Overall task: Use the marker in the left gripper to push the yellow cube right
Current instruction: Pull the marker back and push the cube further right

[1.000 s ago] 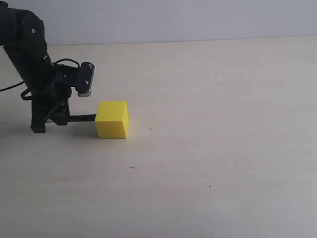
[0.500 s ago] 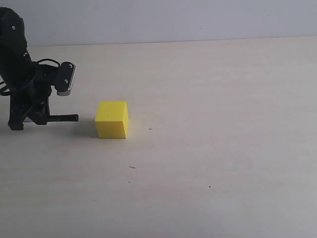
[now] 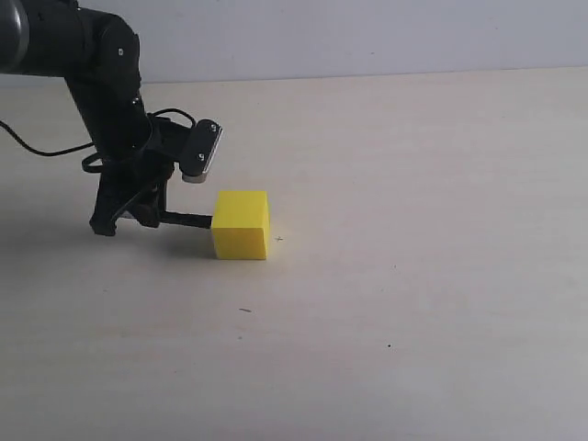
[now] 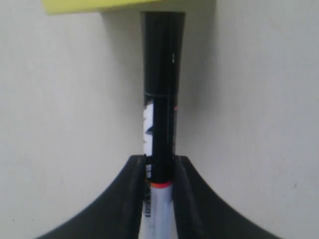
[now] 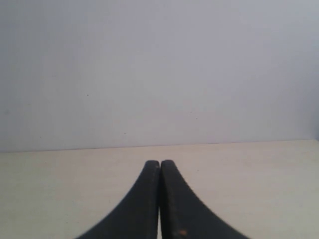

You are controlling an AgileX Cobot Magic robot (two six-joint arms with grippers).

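The yellow cube [image 3: 241, 224] rests on the pale table, left of centre in the exterior view. My left gripper [image 3: 140, 211] is low beside it on the left, shut on the marker [image 3: 186, 220], which lies level and points right. Its black cap end touches the cube's left face. In the left wrist view the marker [image 4: 161, 107] runs from between the jaws to the yellow cube [image 4: 124, 5] at the frame edge; the white barrel with a red ring sits in the left gripper [image 4: 159, 162]. My right gripper [image 5: 160, 163] is shut with nothing in it, and it does not show in the exterior view.
The table [image 3: 413, 276] spreads bare to the right and front of the cube, with a few tiny dark specks [image 3: 244, 310]. A grey wall [image 3: 367, 32] rises behind the far edge. A black cable [image 3: 46, 152] trails from the left arm.
The left gripper drew back left from the cube, then swung right again. Now the marker tip is against the cube, which sits a little further right than before.
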